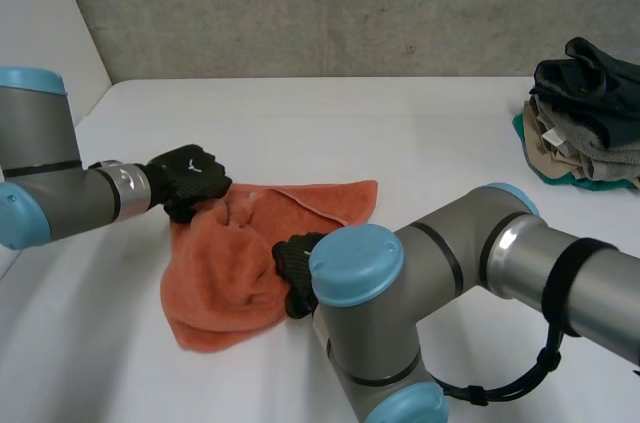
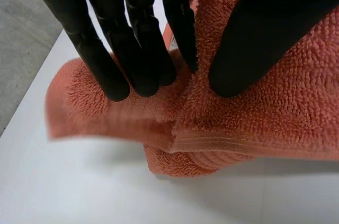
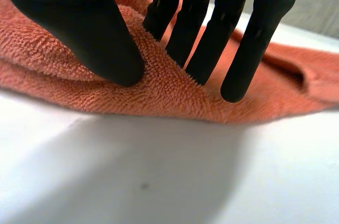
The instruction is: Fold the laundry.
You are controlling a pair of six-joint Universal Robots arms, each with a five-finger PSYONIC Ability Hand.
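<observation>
Orange terry towel: soft, light, limp, likely to sag. Left hand pinches a raised fold; right hand pinches the near edge. Better hold: hemmed corners.

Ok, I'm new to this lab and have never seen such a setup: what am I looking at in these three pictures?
A robot with two arms, each ending in a black hand. The head view looks down from between the arms; the other two come from wrist cameras, looking along each palm. On the white table lie an orange towel and, far right, a pile of clothes. The left hand pinches a fold at the towel's far edge; the right hand pinches its near edge.
</observation>
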